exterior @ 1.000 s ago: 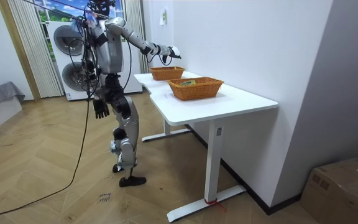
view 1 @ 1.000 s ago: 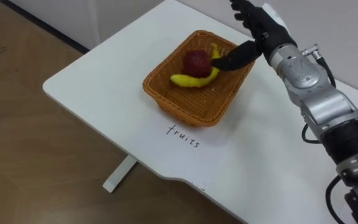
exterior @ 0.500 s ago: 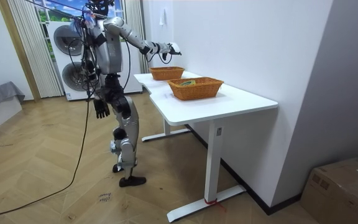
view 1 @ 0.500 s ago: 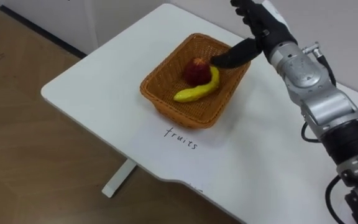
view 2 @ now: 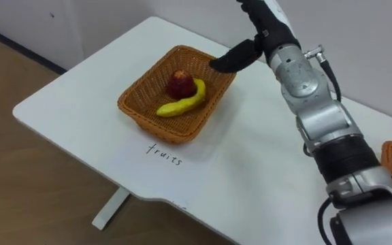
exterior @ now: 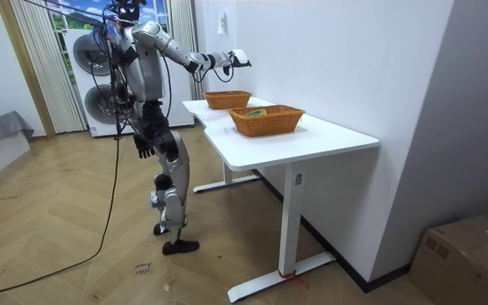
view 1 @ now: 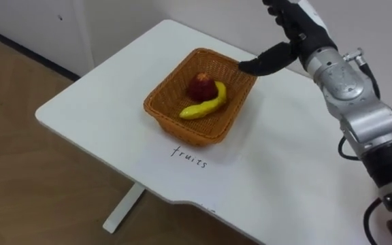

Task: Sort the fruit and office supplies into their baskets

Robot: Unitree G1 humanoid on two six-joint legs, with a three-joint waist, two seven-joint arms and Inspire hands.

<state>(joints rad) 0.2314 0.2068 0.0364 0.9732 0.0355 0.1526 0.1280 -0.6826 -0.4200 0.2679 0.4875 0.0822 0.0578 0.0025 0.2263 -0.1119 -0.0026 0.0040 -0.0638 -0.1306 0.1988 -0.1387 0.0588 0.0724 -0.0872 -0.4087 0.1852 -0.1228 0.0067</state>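
Fruit lies in a wicker basket [view 1: 197, 131] on a white table [view 1: 94, 112]: a red apple [view 1: 201, 87] and a banana [view 1: 203, 107], touching. The apple sits at 11 o'clock of the banana, toward the basket's far half. The near right part of the basket floor is bare.

The right hand [view 1: 303, 37] hangs in the air at 2 o'clock of the basket. Its fingers are spread and loosely straight, holding nothing. The dark thumb points toward the rim's far right corner. In the room view the hand is raised well above that basket [exterior: 227, 99], not touching it.

Bare tabletop rings the basket on every side. The widest stretches lie at 9 o'clock, out to the table's rounded corner, and at 4 o'clock. A handwritten label [view 1: 189, 156] sits on the table just beside the basket at 6 o'clock, between it and the near edge. Wood floor [view 1: 19, 177] shows past that edge.

In the room view the robot stands upright on open floor at the table's long front side, on the room view's left. The left hand [exterior: 145, 149] hangs at its hip; its fingers are open. A second basket [exterior: 267, 119] stands on the same table, apart from the first.
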